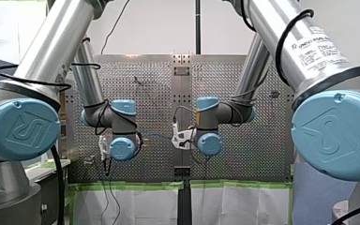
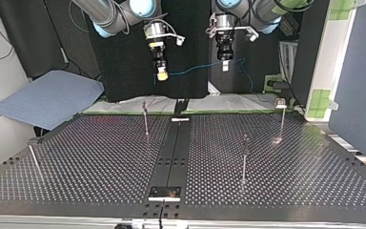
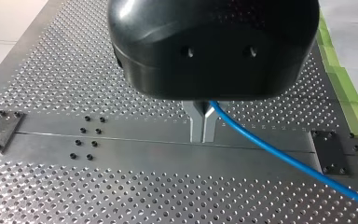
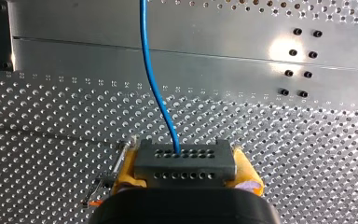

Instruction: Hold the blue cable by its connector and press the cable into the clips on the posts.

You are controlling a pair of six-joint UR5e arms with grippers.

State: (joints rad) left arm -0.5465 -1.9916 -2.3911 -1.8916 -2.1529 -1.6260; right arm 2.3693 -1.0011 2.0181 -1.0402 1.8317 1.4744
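You are looking at a thin blue cable (image 4: 151, 79), smooth and round, that ends in a dark grey rectangular connector (image 4: 185, 164) with two rows of small holes on its face. In the right wrist view the cable leaves the connector's upper row and curves away ahead of the fingers, above the perforated metal table (image 2: 100, 162).

Your right gripper (image 2: 162, 74) is clamped on that connector. Its yellow pads (image 4: 128, 163) press on the block's two short ends, spread only as wide as the block itself.

Your left gripper (image 3: 203, 136), black-bodied with narrow metal fingers, has them drawn together so that only a thin seam shows between them. The cable comes out right at the fingers and runs off beside them over the table's plain centre strip. It looks pinched there, near the root of the fingers rather than at their tips.

In the top view you can see both grippers hanging side by side above the far edge of the table, well clear of its surface. The cable stretches between them in a shallow sag, and a short slack loop hangs past the left gripper.

The thin upright metal posts (image 2: 146, 119) stand apart on the table nearer the camera, and the cable touches none of them.
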